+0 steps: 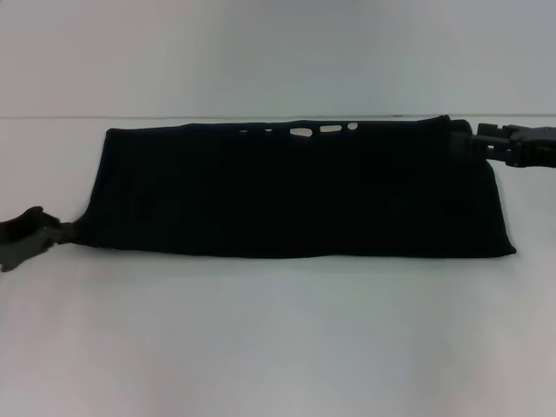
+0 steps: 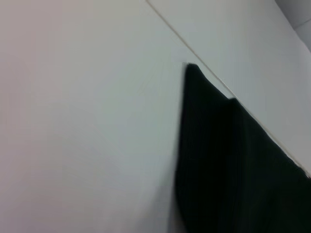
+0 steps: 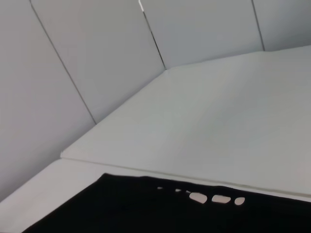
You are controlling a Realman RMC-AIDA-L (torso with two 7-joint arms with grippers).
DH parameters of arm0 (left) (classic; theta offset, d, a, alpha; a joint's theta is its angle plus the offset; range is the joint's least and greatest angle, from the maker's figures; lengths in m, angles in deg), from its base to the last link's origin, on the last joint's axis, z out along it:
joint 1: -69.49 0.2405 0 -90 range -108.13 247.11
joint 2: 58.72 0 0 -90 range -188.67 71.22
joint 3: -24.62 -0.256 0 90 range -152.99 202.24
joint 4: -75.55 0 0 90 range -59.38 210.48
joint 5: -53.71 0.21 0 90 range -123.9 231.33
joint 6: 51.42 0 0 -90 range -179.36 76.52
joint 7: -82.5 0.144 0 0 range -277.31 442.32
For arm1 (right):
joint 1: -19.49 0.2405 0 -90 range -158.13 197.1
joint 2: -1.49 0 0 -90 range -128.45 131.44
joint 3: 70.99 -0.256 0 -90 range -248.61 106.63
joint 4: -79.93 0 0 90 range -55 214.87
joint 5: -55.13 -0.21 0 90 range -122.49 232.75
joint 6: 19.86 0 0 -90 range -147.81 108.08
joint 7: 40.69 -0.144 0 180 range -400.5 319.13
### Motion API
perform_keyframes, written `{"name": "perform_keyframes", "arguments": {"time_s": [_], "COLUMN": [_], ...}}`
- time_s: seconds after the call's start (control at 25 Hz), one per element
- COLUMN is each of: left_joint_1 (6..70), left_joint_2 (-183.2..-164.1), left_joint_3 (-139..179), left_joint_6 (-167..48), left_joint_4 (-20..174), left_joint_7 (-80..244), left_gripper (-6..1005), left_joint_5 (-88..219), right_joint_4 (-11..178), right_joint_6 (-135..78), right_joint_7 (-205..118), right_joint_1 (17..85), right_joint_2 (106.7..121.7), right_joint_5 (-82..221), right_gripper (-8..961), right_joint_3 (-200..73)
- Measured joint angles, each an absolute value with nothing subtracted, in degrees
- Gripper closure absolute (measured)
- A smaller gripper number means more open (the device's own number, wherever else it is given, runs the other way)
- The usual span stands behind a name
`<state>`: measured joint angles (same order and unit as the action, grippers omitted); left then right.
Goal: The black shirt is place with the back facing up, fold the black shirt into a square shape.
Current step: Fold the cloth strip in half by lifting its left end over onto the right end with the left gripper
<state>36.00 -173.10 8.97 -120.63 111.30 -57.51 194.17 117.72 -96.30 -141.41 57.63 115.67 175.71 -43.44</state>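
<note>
Head view: black shirt (image 1: pixel 295 191) lies as a long band on the white table (image 1: pixel 278 347); left gripper (image 1: pixel 30 234) at its near-left corner, right gripper (image 1: pixel 512 143) at far-right corner; cannot tell either's finger opening or hold.
Left wrist: shirt corner (image 2: pixel 223 165) only.
Right wrist: shirt's far edge (image 3: pixel 146 208).
Handling: probably soft, light, limp; pinch corners.

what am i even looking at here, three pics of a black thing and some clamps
It is a two-armed robot folding clothes. The wide picture comes from a camera on its head, looking down at a white table. The black shirt lies there, already folded into a long band. The left pincer sits at the band's near left corner, and the right pincer at its far right corner; each seems to be at the cloth's edge, but the grip itself cannot be made out. The other two pictures come from cameras on the wrists, each showing part of the shirt.
</note>
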Motion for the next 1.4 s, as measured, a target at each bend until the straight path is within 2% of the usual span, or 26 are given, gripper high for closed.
{"name": "perform_keyframes", "arguments": {"time_s": [0.48, 0.64, 0.88, 1.04, 1.24, 1.32, 1.4], "left_joint_1": [41.6, 44.1, 44.6, 42.3, 34.8, 31.4, 26.7], "left_joint_2": [-171.60, -170.87, -170.09, -169.51, -168.87, -169.14, -170.27], "left_joint_3": [12.2, 13.6, 18.0, 17.7, 15.3, 12.7, 9.9], "left_joint_6": [-122.1, -124.0, -127.4, -131.2, -139.0, -139.7, -139.4], "left_joint_4": [119.9, 124.2, 125.4, 125.2, 121.0, 118.1, 114.1], "left_joint_7": [-54.2, -54.7, -54.1, -54.1, -53.9, -53.8, -53.1], "left_gripper": [922, 911, 896, 886, 873, 868, 863], "left_joint_5": [195.2, 197.5, 199.0, 198.4, 192.4, 189.5, 185.9], "right_joint_4": [116.6, 116.3, 116.3, 116.3, 116.6, 116.9, 117.0], "right_joint_6": [-93.8, -93.2, -92.8, -92.3, -91.9, -91.9, -92.4], "right_joint_7": [-141.5, -141.8, -141.8, -141.6, -141.4, -141.4, -141.6], "right_joint_1": [58.2, 58.5, 58.5, 57.9, 57.0, 56.5, 56.0], "right_joint_2": [117.72, 118.05, 118.21, 118.09, 117.48, 117.12, 116.45], "right_joint_5": [175.7, 175.7, 175.7, 175.7, 175.7, 175.7, 175.7], "right_gripper": [174, 175, 175, 174, 174, 175, 175], "right_joint_3": [-46.9, -46.9, -47.0, -47.0, -48.2, -49.0, -49.4]}}
